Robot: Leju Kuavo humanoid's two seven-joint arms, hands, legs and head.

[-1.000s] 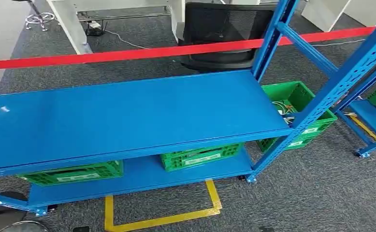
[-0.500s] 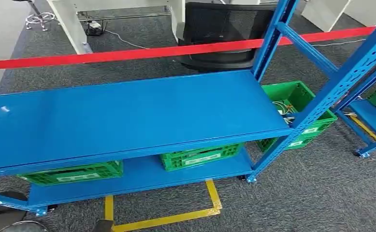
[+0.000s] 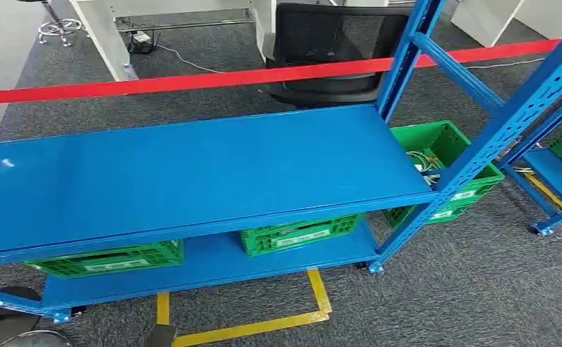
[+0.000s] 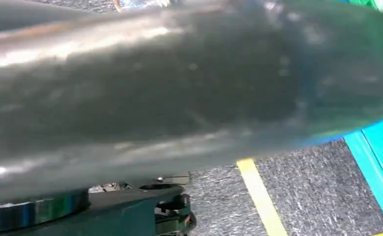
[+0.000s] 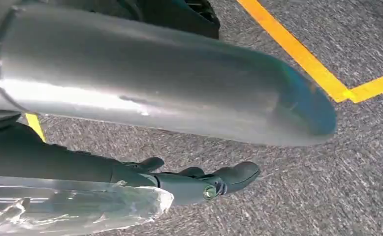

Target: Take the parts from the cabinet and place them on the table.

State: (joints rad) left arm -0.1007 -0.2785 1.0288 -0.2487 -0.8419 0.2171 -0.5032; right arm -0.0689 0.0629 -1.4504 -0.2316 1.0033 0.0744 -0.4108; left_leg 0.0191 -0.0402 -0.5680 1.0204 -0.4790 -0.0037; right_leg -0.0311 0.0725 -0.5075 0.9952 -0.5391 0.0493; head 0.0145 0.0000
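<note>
The blue rack (image 3: pixel 191 170) stands in front of me with a bare top shelf. Green crates (image 3: pixel 298 233) sit on its lower shelf. Another green crate (image 3: pixel 448 144) with wires and small parts stands on the floor at the rack's right end. In the right wrist view, my right hand (image 5: pixel 189 183) hangs over the carpet with dark fingers stretched out, holding nothing, with clear plastic showing beside it. A small grey piece, seemingly my left hand (image 3: pixel 161 337), pokes in at the head view's bottom edge. Its fingers cannot be made out.
Yellow floor tape (image 3: pixel 320 298) marks a box before the rack. A red barrier tape (image 3: pixel 191 79) runs behind it, with a black chair (image 3: pixel 336 50) beyond. A second blue rack (image 3: pixel 552 166) stands at the right. Grey carpet lies all around.
The grey piece at the bottom edge of the head view has come up into the picture and shifted slightly right. The rack and crates have not moved.
</note>
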